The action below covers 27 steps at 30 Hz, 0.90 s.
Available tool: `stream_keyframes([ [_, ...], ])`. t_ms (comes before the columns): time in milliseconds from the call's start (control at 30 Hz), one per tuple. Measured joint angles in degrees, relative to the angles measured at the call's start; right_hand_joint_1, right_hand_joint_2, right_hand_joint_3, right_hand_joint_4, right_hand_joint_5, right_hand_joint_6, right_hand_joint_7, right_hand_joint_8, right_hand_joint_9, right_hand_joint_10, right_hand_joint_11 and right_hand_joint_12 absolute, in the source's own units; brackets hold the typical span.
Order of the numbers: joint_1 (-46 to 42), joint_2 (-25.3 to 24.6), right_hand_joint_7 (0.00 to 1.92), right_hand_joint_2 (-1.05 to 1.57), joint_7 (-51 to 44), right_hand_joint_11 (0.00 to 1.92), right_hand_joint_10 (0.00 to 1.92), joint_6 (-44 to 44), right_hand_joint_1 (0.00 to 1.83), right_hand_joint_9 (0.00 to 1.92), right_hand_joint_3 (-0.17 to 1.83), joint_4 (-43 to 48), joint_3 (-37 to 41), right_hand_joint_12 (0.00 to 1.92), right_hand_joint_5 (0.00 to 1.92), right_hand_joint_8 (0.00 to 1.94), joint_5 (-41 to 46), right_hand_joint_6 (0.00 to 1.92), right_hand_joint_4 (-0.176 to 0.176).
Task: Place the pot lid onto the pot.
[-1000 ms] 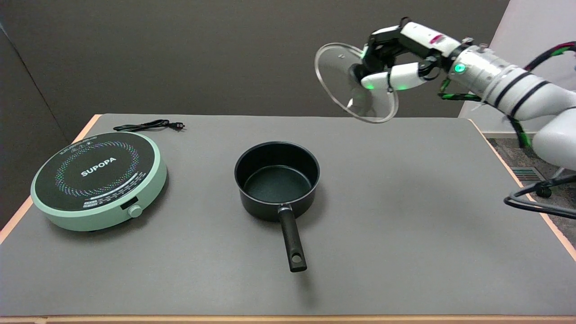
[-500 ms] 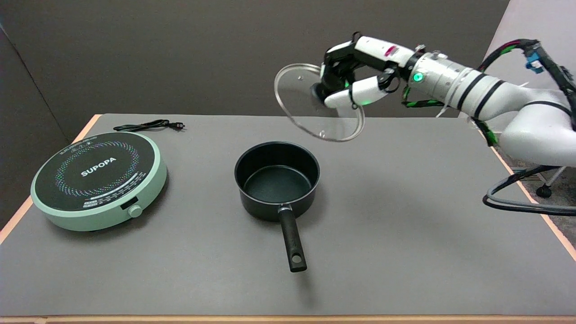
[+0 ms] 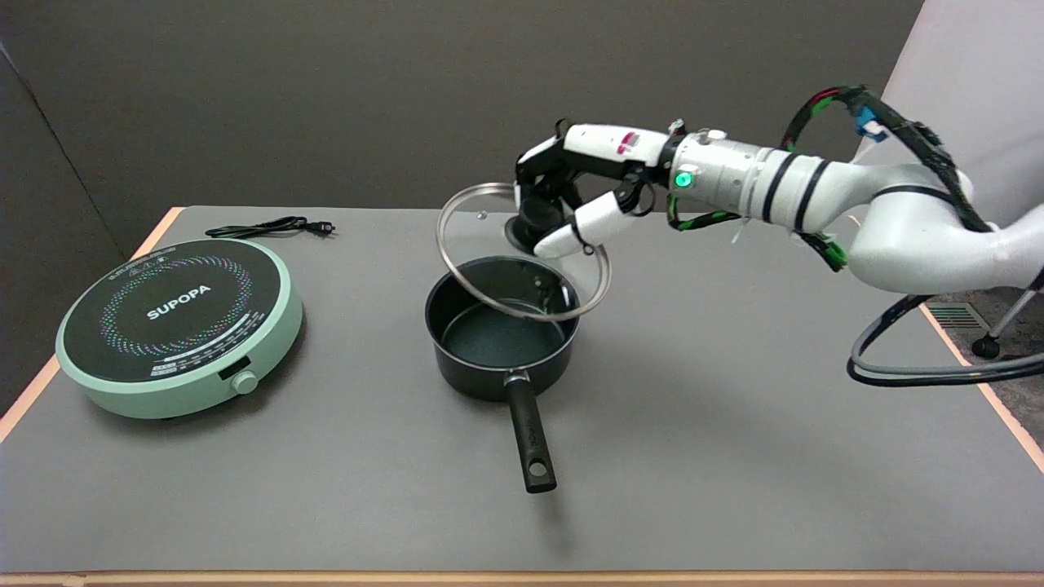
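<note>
Right hand [image 3: 571,216] grips the glass lid [image 3: 489,261] by its knob, tilted over the saucepan [image 3: 499,330]; open worktop [image 3: 734,408] at 3 o'clock.

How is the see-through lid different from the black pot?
The clear glass pot lid is see-through with a metal rim; the black metal pot is dark and solid. The lid hangs tilted, held by the robot's right hand; the pot sits flat on the grey table. Both are round.

One pot [image 3: 499,342], one lid [image 3: 489,261], one cooktop [image 3: 175,326], one cord [image 3: 269,227].
</note>
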Motion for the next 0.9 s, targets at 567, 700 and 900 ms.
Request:
stream_keyframes([
  [567,18.7,-7.0,1.01,1.02,1.8,0.66,1.71,-2.0,1.21,0.9,0.29,4.2,-23.0,1.44,0.77,1.07,0.1,1.3,-0.04],
  [700,21.0,-8.5,1.01,1.02,2.0,0.66,1.71,-2.2,1.21,0.9,0.29,5.3,-26.3,1.45,0.77,1.06,0.1,1.3,-0.039],
  [900,23.2,-10.1,1.01,1.02,2.1,0.66,1.71,-2.4,1.21,0.9,0.29,6.4,-29.7,1.45,0.77,1.07,0.1,1.3,-0.039],
])
